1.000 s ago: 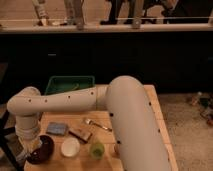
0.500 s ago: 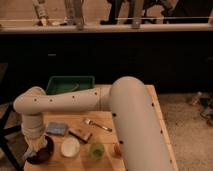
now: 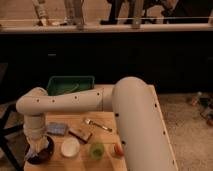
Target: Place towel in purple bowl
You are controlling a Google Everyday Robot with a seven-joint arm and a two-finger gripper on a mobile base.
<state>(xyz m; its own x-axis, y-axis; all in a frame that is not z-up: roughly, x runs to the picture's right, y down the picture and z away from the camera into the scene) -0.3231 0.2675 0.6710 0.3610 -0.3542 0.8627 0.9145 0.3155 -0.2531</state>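
fingers: closed or nearly so, pointing down over the purple bowl; pale cloth hangs right below them, whether they grip it cannot be told
gripper [image 3: 38, 149]: at lower left corner of the worktop, directly above the bowl, mostly hidden by the wrist
towel [image 3: 37, 151]: pale blue-grey, bunched, hanging from under the gripper into the bowl, lower part looks to rest inside
purple bowl [image 3: 46, 153]: dark, round, at front left edge of the worktop, partly covered by wrist and towel
arm [image 3: 75, 102]: white, runs from big elbow at right across to left, then bends down to the bowl
white bowl [image 3: 70, 146]: just right of the purple bowl, apart from it
green cup [image 3: 97, 149]: right of the white bowl, front row
red-orange small object [image 3: 118, 149]: right of the green cup, beside the arm's big link
blue sponge [image 3: 57, 128]: behind the white bowl, flat
brown block [image 3: 80, 134]: just right of the sponge
fork [image 3: 97, 124]: lies slanted, mid worktop
green bin [image 3: 70, 84]: at back left, part hidden by the arm
worktop [image 3: 107, 135]: light wood
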